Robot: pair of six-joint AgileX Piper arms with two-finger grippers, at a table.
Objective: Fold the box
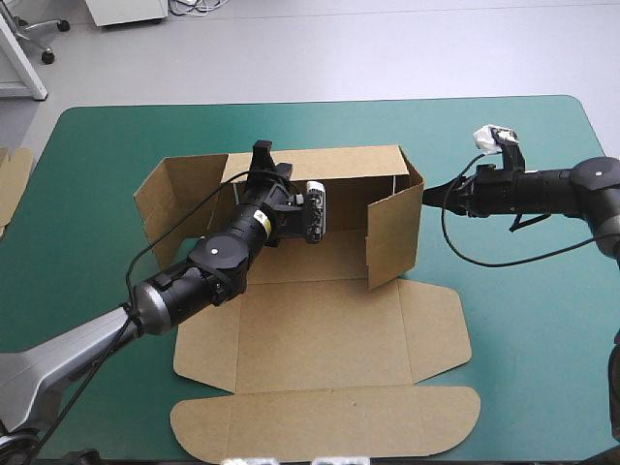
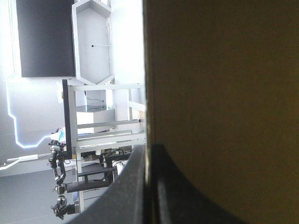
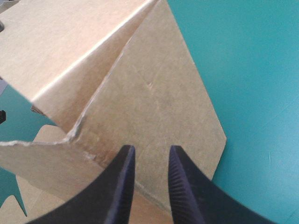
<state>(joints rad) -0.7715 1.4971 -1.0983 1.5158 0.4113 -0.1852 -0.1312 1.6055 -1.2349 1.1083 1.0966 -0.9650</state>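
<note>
Now the box (image 1: 320, 329) sits in the middle of the teal-green worktop (image 1: 523, 291), only half made. The high view alone shows all of it. The back wall (image 1: 339, 163) stands up, and so do the left wall (image 1: 160, 208) and the right wall (image 1: 395, 237). The floor and the long lid (image 1: 325, 421) lie flat toward the near edge. That view also shows the left gripper (image 1: 262, 153) reaching over the floor to the top edge of the back wall, near its left end, but the arm hides how it holds on. The left wrist view tells that part. The left gripper (image 2: 148, 149) is pinching the edge of the box (image 2: 224, 93), one black finger on each side of the thin board. Brown board fills the rest of that side, so you cannot see the box's shape there. In the high view the right gripper (image 1: 429, 194) looks like one black point touching the outside of the right wall, near the front corner. The right wrist view shows more. The right gripper (image 3: 149, 151) has its fingers (image 3: 124, 186) a little apart, with a thin gap and nothing held in it. The outer face of the box (image 3: 154, 93) is right ahead of them, with bare worktop (image 3: 252, 70) beside it. More board (image 1: 12, 179) peeks in at the worktop's left edge, in the high view only.
</note>
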